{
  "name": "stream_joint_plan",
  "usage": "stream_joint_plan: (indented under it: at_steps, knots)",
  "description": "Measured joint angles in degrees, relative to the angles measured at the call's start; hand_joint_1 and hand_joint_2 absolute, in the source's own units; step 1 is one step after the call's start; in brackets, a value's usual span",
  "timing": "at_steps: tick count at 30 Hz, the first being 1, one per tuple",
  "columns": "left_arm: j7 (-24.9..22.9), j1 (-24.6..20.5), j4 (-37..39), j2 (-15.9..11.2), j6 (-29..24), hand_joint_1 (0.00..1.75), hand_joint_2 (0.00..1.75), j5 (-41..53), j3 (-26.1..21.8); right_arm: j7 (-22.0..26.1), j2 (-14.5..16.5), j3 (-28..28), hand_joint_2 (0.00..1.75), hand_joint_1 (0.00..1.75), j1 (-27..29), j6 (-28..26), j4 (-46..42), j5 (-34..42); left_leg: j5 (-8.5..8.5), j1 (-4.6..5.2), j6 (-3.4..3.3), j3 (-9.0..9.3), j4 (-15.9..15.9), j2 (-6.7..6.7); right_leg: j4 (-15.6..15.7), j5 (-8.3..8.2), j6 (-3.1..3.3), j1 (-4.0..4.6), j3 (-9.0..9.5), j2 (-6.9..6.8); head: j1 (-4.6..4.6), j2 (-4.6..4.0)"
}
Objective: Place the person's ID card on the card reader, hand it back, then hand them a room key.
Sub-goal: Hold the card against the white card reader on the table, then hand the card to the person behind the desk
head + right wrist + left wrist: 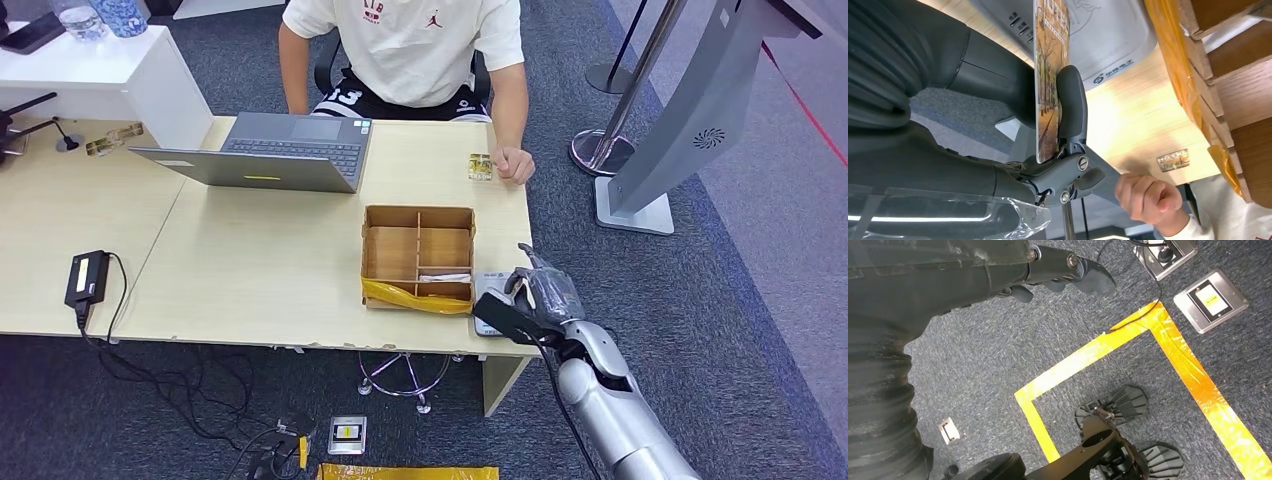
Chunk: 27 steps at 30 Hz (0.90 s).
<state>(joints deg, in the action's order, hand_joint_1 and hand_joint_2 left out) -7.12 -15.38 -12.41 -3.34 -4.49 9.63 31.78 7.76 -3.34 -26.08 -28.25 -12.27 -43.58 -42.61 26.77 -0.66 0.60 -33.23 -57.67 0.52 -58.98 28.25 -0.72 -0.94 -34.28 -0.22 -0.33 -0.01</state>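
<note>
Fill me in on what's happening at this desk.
The robot's right hand pinches a picture-printed card between thumb and fingers, over the grey card reader beside the wooden divider box. A seated person rests a fist near another card on the table. The left hand hangs above the floor.

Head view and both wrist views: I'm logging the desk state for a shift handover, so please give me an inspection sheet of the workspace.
Surface: light wood table, edge chipped on the robot's side.
Job's things: picture card held over the grey card reader; another card by the person's hand; wooden divider box with yellow tape.
Clutter: open laptop, white stand.
Robot hands: right robot hand grips the card; left robot hand hangs over carpet, holding nothing.
Cables: black power adapter, its cable running off the table to the floor.
Surroundings: seated person, stanchion base, yellow floor tape.
</note>
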Motion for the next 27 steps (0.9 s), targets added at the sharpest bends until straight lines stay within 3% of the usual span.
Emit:
stream_joint_plan:
  at_steps: [10, 15, 19, 22, 27]
  knots:
    - [-0.2, 0.1, 0.0, 0.0, 0.0, 0.00, 1.75, 0.0, 0.0, 0.6, 0.0, 0.0, 1.75, 1.75, -0.7, -1.8, 2.2, 0.4, 0.00, 0.00, 0.00, 0.04, 0.0, -0.02, 0.0, 0.00, 0.00, 0.00, 0.03, 0.02, -0.01, -0.01]
    - [0.9, 0.3, 0.0, -0.1, -0.5, 0.00, 1.75, 0.0, 0.0, 3.1, 0.0, 0.2, 1.75, 1.75, -0.9, -8.4, 1.6, 2.2, 0.00, 0.00, 0.00, 0.01, 0.0, -0.02, 0.0, -0.01, 0.00, 0.00, 0.03, 0.01, -0.01, 0.01]
    - [2.2, 0.5, 0.0, -0.3, -0.7, 0.00, 1.75, 0.6, 0.0, 5.6, 0.0, 2.1, 1.75, 1.75, -2.1, -13.8, -4.1, 4.1, 0.00, 0.01, 0.00, 0.01, 0.0, -0.03, 0.0, -0.02, 0.00, -0.01, 0.01, 0.03, -0.01, 0.00]
    - [2.3, 0.5, 0.0, -0.3, -1.6, 0.00, 1.75, 1.1, 0.0, 7.0, 0.0, 4.4, 1.75, 1.75, -5.7, -14.6, -9.3, 6.6, -0.02, 0.02, -0.01, 0.02, 0.0, -0.04, 0.0, -0.04, -0.01, -0.02, 0.00, 0.05, 0.00, 0.00]
    - [1.9, 0.3, 0.0, 0.2, -1.9, 0.00, 1.75, 2.0, 0.0, 10.4, 0.0, 8.7, 1.75, 1.75, -18.1, -9.7, -17.0, 14.6, -0.07, 0.06, -0.06, 0.04, 0.0, -0.16, 0.0, -0.10, -0.03, -0.07, -0.03, 0.16, 0.00, -0.01]
